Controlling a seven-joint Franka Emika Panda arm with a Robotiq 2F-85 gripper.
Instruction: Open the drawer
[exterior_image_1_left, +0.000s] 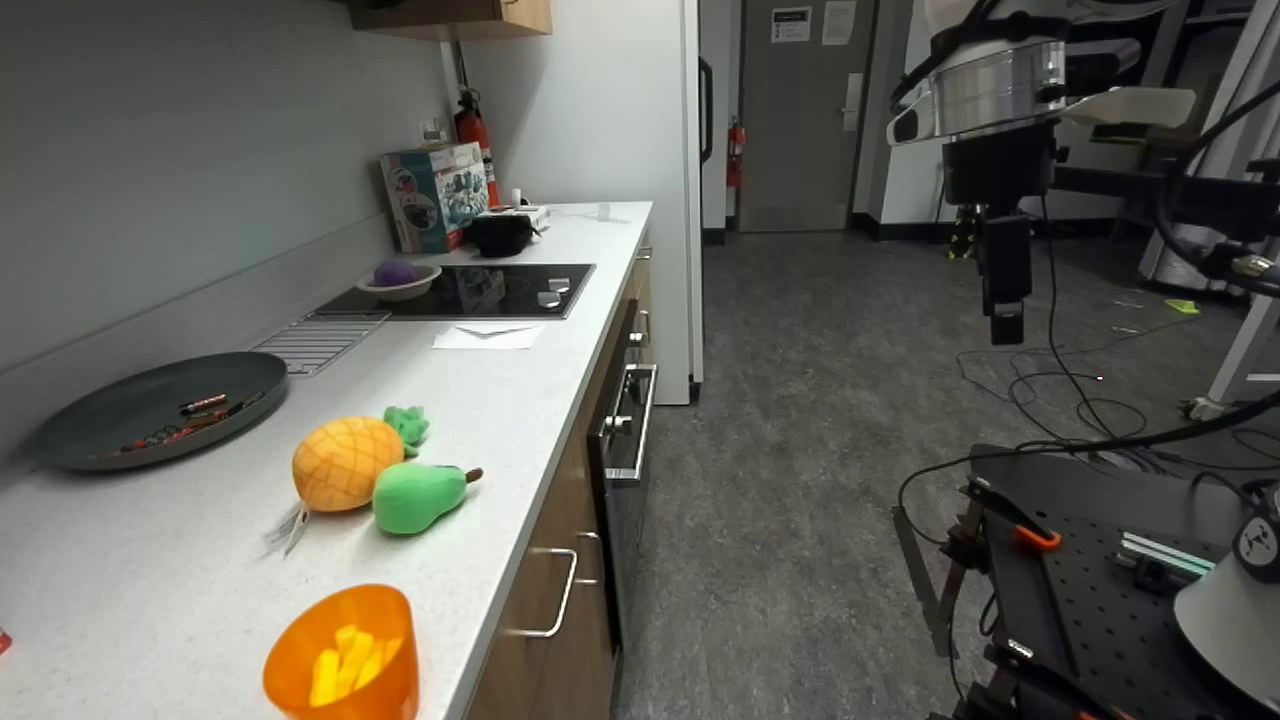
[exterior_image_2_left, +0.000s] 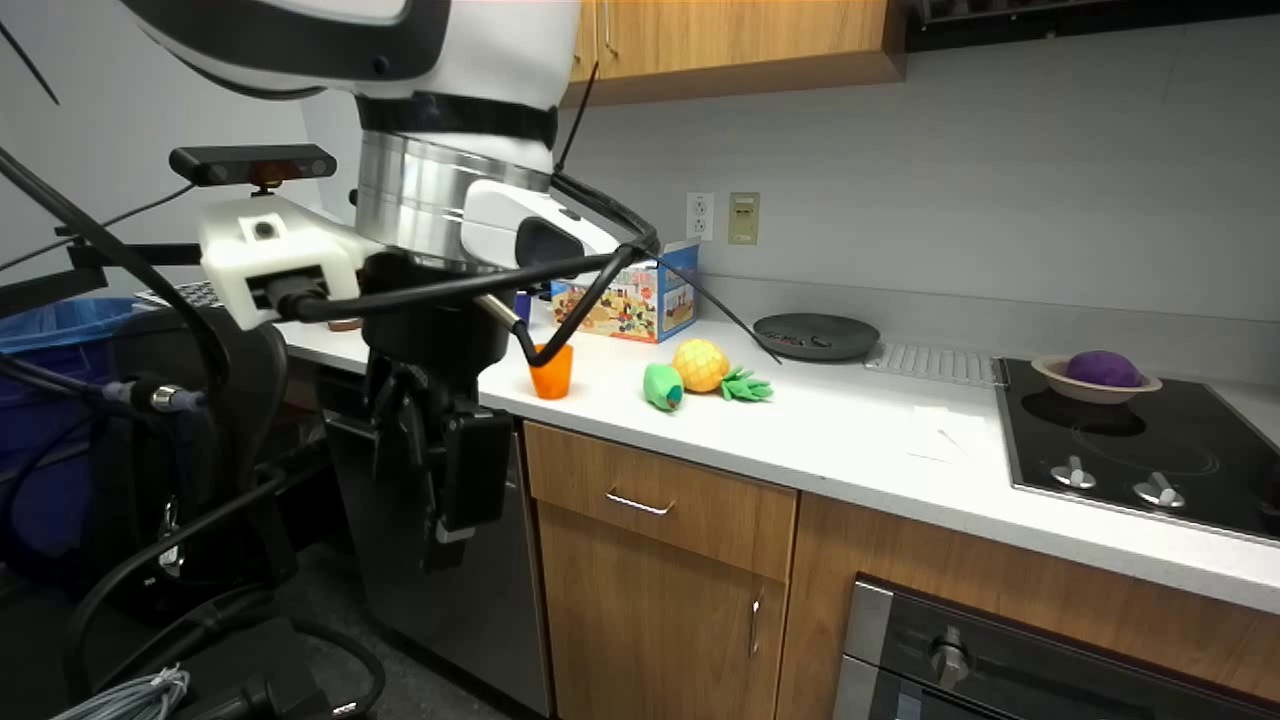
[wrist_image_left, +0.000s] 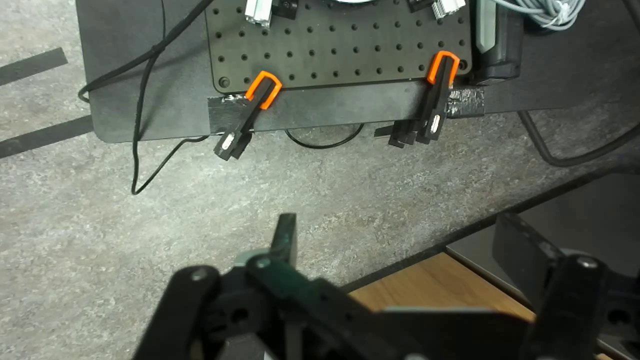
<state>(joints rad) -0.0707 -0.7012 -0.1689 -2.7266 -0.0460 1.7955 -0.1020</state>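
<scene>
Drawer (exterior_image_2_left: 705, 500) is closed: brown wood front flush with the cabinet face, directly under the white countertop (exterior_image_2_left: 850, 440), silver bar handle (exterior_image_2_left: 640, 504) running horizontally across it. Cabinet door (exterior_image_2_left: 640, 610) sits right below. Robotiq gripper (wrist_image_left: 398, 230) is empty; wrist view has the fingers (wrist_image_left: 284, 237) spread wide, only air between them. It hangs pointing down over the grey floor (exterior_image_1_left: 780, 400), out in front of the counter, well apart from the drawer and its handle. On the countertop above the drawer: orange cup (exterior_image_2_left: 552, 378) holding yellow pieces (exterior_image_1_left: 350, 662), plus plush pear (exterior_image_1_left: 415, 497) and plush pineapple (exterior_image_1_left: 345, 460) side by side, can't tell if they touch. Dark round pan (exterior_image_1_left: 250, 367) holds small items, too small to name. Wire rack (exterior_image_1_left: 320, 342) lies between pan and black cooktop (exterior_image_2_left: 1110, 465); white envelope (exterior_image_1_left: 488, 338) lies flat near the cooktop. Pale bowl (exterior_image_2_left: 1085, 393) with a purple round object (exterior_image_2_left: 1103, 367) in it sits on the cooktop, oven (exterior_image_2_left: 1050, 670) below. Wrist view also shows the black cart (wrist_image_left: 350, 102), perforated plate (wrist_image_left: 345, 62) on top, two orange-and-black clamps (wrist_image_left: 253, 107) across its edge.
</scene>
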